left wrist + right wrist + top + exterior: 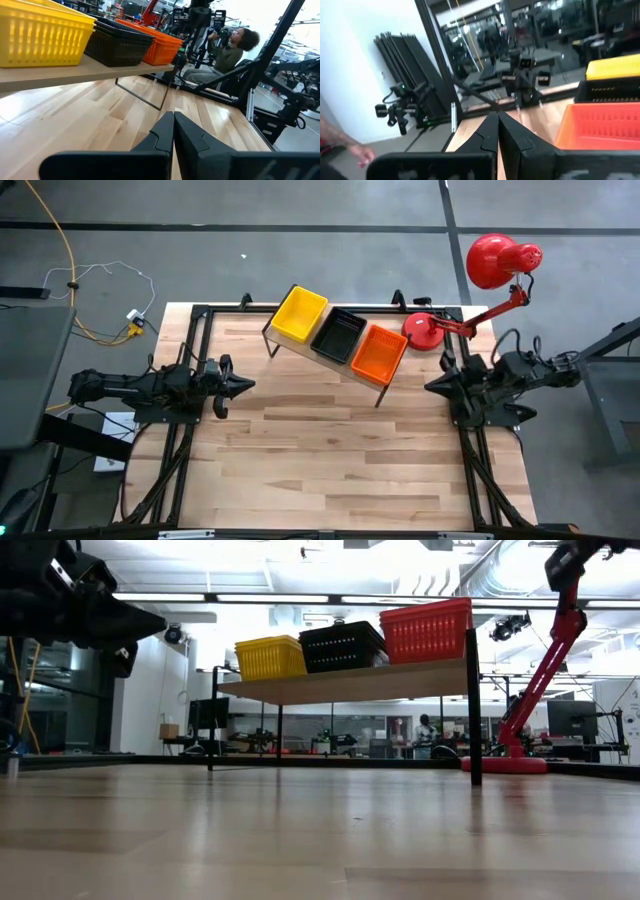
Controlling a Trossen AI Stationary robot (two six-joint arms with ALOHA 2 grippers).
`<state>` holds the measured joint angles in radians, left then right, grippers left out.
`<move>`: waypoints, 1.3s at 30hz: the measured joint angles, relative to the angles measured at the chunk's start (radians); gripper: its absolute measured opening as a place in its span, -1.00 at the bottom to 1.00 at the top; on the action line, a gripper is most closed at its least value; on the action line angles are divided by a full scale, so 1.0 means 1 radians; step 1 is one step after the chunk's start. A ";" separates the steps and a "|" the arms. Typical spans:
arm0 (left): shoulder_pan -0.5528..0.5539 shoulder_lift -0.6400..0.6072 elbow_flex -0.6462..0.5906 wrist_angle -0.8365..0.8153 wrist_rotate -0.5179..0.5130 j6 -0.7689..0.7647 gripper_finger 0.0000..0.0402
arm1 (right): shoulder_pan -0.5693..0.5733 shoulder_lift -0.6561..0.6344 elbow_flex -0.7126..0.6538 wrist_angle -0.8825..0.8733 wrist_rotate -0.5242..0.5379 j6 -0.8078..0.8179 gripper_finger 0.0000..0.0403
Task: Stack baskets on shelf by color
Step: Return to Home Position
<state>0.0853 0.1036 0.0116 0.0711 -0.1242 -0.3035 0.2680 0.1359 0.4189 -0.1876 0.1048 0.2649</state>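
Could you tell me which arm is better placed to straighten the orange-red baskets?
Right, probably: the orange-red plastic mesh baskets sit at the end of the light wooden shelf nearest the shut right gripper; the shut left gripper waits farther off.

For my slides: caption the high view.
Yellow basket, black basket and orange basket fill the shelf; left end effector parked shut, right end effector shut but moving.

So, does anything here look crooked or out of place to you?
Only the shelf: seen from above, it sits at a slant to the table's edges rather than square with them. The yellow baskets, black baskets and orange baskets stand upright in a row on it, with nothing spilled or visibly damaged.
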 joint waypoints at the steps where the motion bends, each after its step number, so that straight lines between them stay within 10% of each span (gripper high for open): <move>1: 0.000 0.000 0.000 0.000 0.000 0.000 -1.00 | 0.000 -0.035 -0.013 -0.004 0.001 -0.004 -1.00; 27: 0.000 0.001 0.001 0.000 0.000 0.000 -1.00 | -0.077 -0.135 -0.308 0.232 -0.009 -0.031 -1.00; 39: 0.000 0.001 0.001 0.000 0.001 0.000 -1.00 | -0.296 -0.135 -0.336 0.229 -0.279 0.007 -1.00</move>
<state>0.0853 0.1047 0.0124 0.0711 -0.1234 -0.3031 -0.0275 0.0010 0.0826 0.0410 -0.1737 0.2722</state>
